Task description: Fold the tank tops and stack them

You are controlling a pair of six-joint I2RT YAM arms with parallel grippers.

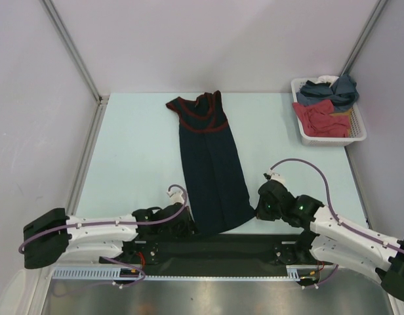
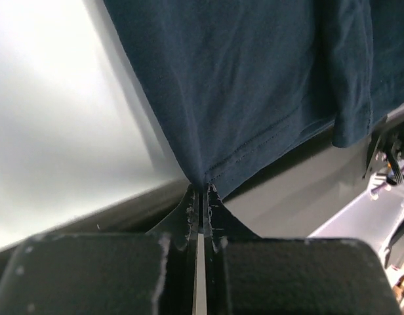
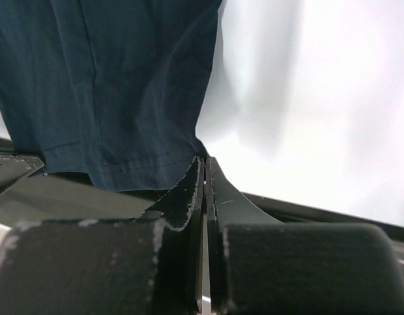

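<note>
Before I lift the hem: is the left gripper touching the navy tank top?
Touching. The left wrist view shows the left gripper shut, its jaws pinching the hem corner of the navy tank top.

The navy tank top is soft, matt cloth with stitches along its hem. The tabletop is pale, smooth and a little shiny. The fingers are black and matt, with rough, scuffed edges. The basket is white plastic. The strip at the near edge looks like dull grey metal with a soft shine.
</note>
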